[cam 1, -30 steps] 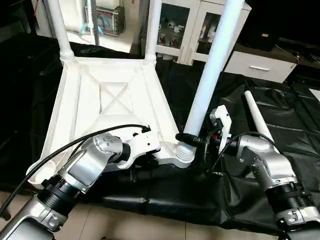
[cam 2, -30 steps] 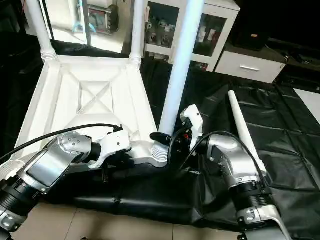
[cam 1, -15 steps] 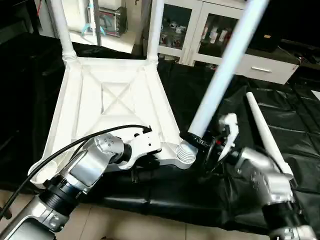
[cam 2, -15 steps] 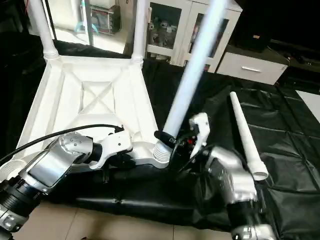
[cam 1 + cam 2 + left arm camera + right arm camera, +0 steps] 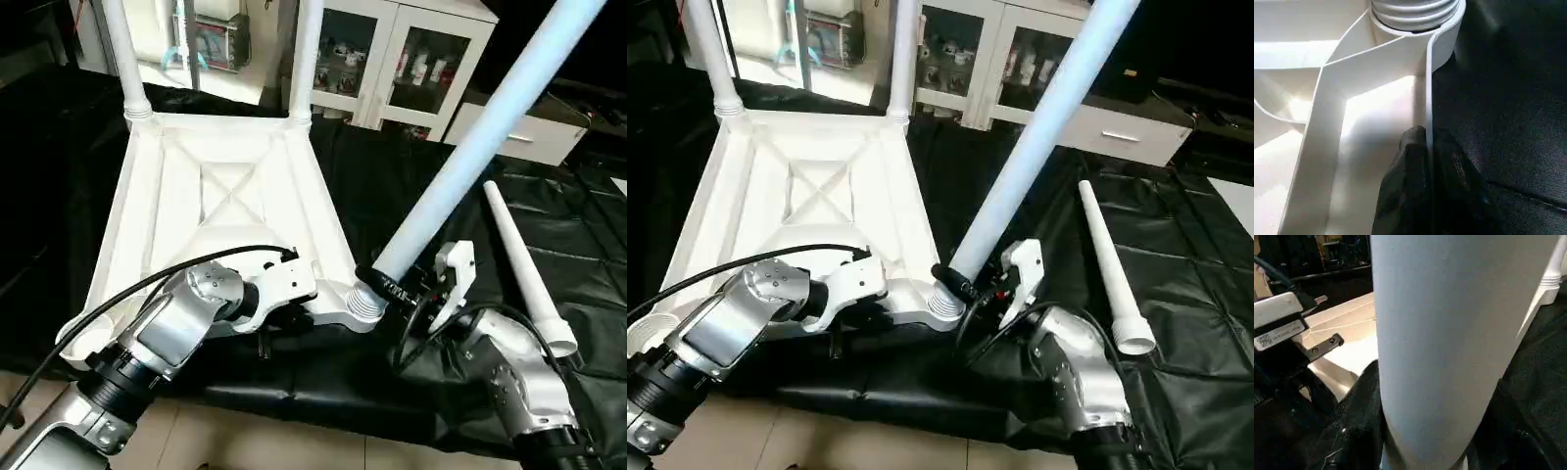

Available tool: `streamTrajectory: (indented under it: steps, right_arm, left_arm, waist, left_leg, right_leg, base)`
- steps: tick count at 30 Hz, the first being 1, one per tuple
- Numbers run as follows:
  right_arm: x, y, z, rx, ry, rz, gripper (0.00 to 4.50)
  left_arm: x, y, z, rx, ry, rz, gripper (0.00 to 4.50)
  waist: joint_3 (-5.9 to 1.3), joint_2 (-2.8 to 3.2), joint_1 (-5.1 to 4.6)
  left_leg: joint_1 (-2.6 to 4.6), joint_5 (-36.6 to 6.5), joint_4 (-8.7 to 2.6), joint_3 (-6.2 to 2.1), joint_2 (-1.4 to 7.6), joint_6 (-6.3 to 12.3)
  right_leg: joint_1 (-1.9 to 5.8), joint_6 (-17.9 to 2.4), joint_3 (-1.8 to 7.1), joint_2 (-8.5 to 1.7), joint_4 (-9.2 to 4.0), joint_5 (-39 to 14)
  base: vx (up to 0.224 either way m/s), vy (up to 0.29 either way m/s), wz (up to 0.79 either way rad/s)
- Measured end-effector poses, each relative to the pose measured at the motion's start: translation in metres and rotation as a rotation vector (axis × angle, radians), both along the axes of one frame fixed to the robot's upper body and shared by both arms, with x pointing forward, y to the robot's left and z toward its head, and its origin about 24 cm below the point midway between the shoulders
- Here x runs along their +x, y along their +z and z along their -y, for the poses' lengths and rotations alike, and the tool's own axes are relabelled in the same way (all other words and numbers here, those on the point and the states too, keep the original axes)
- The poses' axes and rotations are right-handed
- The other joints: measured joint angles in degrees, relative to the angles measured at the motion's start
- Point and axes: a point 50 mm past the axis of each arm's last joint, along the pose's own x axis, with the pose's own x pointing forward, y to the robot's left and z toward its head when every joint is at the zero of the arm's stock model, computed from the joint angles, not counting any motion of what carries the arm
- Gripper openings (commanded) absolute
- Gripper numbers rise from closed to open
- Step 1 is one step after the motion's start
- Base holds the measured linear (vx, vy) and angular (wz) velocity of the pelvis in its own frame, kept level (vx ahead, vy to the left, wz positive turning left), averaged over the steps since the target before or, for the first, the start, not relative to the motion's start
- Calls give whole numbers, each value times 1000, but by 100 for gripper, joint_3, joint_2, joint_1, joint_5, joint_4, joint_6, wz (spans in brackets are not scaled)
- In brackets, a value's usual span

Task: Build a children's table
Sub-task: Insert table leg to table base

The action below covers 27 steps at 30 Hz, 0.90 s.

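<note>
Left eye view: leg point(image 5: 470, 147) now tilted, earlier upright

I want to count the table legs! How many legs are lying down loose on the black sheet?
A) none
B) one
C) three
B: one loose leg lies on the black sheet, right of the upturned table top; the right gripper holds another, tilted, at the near corner socket.

One white tabletop point(image 5: 216, 186) lies ribs up on one black sheet point(image 5: 411, 186). Four white legs: two point(image 5: 122, 59) point(image 5: 306, 59) stand in the far sockets, one point(image 5: 470, 147) leans from a near socket, one point(image 5: 519, 264) lies loose. Two grippers point(image 5: 1425, 161) point(image 5: 392, 289). One glass-door cabinet point(image 5: 392, 59).
</note>
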Motion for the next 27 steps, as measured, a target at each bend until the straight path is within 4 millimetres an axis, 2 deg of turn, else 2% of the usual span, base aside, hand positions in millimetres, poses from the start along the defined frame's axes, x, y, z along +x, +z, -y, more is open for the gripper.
streamTrajectory:
  steps: [12, 19, 27]
  right_arm:
    - [2, 4, -4, -128, 86, 1, 186]
    - [14, 8, -9, -153, 118, -61, 186]
    - [20, 8, -12, -169, 136, -86, 185]
  left_arm:
    - [0, -2, -1, 3, 6, -7, 3]
    - [0, -3, -3, 11, 18, -10, 3]
    - [0, -4, -4, 16, 27, -18, 0]
  waist:
    - [-17, -25, -18]
    - [-19, -29, -127]
    - [-23, -36, -166]
  left_leg:
    - [23, 0, 2, -6, 0, 0]
    - [66, 0, 3, -14, -1, 0]
    - [61, 0, 2, -20, -1, 0]
  right_leg:
    - [25, 4, -1, 0, -3, -2]
    - [61, 7, -3, 0, -7, -4]
    - [68, 7, -8, 1, -26, -4]
  base:
    - [0, 0, 0]
    - [0, 0, 0]
    - [0, 0, 0]
